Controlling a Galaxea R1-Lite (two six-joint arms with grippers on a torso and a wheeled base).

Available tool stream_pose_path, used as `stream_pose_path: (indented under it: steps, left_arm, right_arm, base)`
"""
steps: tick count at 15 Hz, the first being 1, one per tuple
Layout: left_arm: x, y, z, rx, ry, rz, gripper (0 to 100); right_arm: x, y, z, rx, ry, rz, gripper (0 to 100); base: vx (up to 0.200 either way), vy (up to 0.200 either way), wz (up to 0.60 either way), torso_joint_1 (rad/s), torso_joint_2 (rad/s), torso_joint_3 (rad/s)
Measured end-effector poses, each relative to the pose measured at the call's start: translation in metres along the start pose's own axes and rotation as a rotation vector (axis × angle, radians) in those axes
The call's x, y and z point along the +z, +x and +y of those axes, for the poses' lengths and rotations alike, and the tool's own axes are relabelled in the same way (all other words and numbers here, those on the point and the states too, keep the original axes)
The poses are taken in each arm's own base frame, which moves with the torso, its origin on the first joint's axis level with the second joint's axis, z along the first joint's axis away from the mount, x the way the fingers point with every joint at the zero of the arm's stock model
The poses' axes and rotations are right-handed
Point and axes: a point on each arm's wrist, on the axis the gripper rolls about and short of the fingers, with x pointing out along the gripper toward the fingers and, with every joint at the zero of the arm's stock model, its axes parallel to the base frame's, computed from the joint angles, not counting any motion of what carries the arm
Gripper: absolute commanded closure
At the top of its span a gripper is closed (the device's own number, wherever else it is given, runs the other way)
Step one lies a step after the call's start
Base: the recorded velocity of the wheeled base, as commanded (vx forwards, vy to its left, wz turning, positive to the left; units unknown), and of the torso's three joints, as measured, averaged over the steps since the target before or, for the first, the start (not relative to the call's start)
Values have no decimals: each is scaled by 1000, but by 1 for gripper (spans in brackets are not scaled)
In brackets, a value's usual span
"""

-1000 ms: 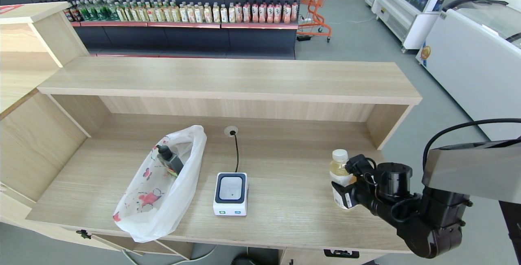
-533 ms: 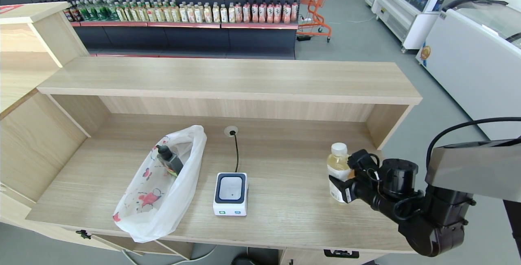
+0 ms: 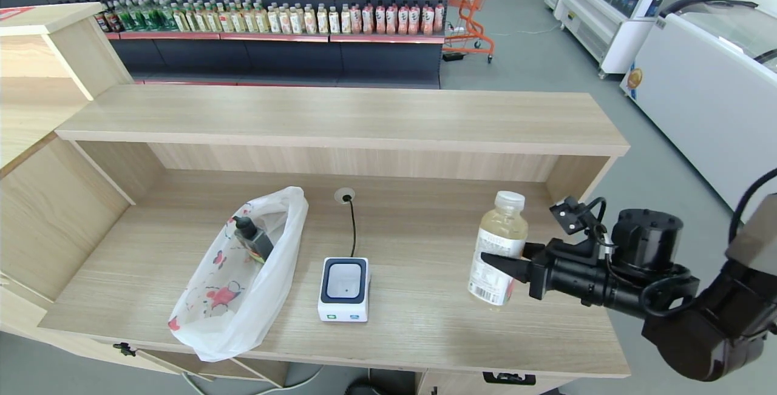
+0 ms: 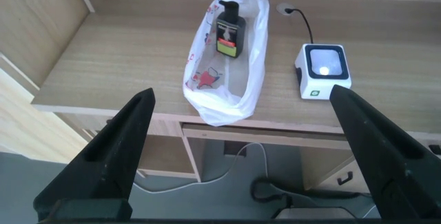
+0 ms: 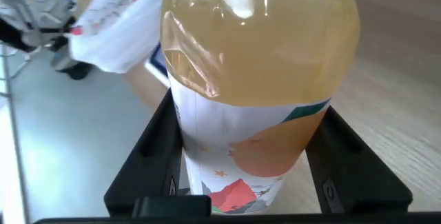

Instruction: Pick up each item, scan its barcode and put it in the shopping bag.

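The right gripper [image 3: 505, 263] clamps the bottle [image 3: 501, 231] at its label, with the scanner [image 3: 343, 287] off to its left. The left gripper [image 4: 241, 148] gapes wide, empty.

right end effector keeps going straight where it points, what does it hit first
The right end effector grips the bottle; beyond it, probably the shopping bag, past the scanner; depth unclear.

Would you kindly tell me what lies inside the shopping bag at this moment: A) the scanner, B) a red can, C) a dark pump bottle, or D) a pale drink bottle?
C: a dark pump bottle lies in the shopping bag, while the drink bottle sits in the right gripper and the scanner stands on the counter.
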Motion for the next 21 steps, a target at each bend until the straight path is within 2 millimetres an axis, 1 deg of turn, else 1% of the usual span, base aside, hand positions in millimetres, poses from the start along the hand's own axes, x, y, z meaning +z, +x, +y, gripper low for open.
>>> stream_pose_path:
  steps: [3, 5, 9, 12, 16, 21]
  left_arm:
    - [0, 0, 0, 0, 0, 0, 0]
    - [0, 0, 0, 0, 0, 0, 0]
    - [0, 0, 0, 0, 0, 0, 0]
    - [0, 0, 0, 0, 0, 0, 0]
    - [0, 0, 0, 0, 0, 0, 0]
    - [0, 0, 0, 0, 0, 0, 0]
  right_arm:
    - [27, -18, 25, 199, 31, -10, 100]
    - [42, -26, 43, 304, 67, -29, 100]
    - [60, -28, 68, 409, 35, -66, 100]
    - [64, -31, 77, 448, 81, -62, 100]
    - [71, -36, 82, 467, 148, -63, 100]
    - [81, -48, 90, 491, 132, -94, 100]
  base:
    - [0, 0, 0, 0, 0, 0]
    - [0, 0, 0, 0, 0, 0]
    - [0, 0, 0, 0, 0, 0]
    - [0, 0, 0, 0, 0, 0]
    - [0, 0, 0, 0, 0, 0]
    - [0, 0, 0, 0, 0, 0]
